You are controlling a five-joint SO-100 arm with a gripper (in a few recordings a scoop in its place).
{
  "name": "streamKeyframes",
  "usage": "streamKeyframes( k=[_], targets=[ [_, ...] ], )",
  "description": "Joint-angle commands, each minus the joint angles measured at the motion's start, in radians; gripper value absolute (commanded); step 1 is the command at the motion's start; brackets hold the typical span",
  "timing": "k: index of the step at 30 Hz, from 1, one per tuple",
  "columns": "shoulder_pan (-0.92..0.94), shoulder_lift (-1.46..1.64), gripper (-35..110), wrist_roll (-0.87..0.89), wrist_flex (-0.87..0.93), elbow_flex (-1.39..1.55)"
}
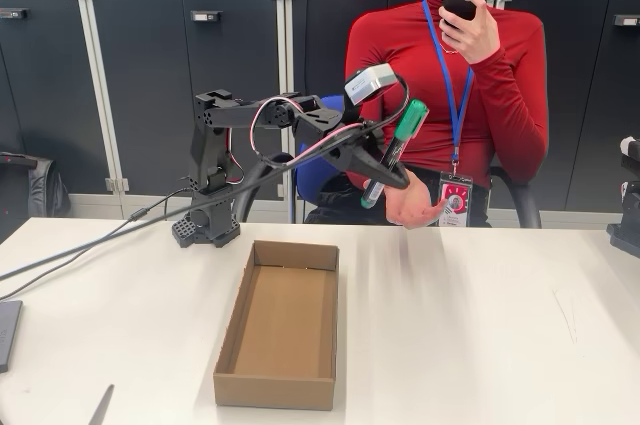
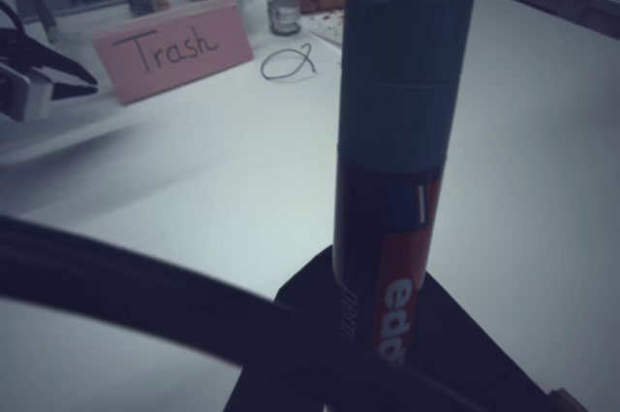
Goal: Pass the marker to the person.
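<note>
The slim dark-barrelled marker with the green cap point(image 1: 396, 150) is gripped, tilted, in the black pincer point(image 1: 385, 171), raised above the white surface point(image 1: 480, 325). Just beside it, the open hand point(image 1: 412, 207) of the red-sweatered seated person point(image 1: 440, 95) is seen, blurred.

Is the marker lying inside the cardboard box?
No, in the fixed view the marker is held up in the air by the tool, above the table and beside the person's hand, while the cardboard box holds nothing.
</note>
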Motion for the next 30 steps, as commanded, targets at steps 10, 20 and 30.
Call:
streamKeyframes(
  k=[10, 20, 30],
  targets=[
    [-0.239, 0.005, -5, 0.167, -0.101, -0.215],
    [-0.400, -0.074, -5, 0.193, -0.046, -0.259],
    [-0.561, -0.081, -5, 0.350, 0.037, -0.304]
  ],
)
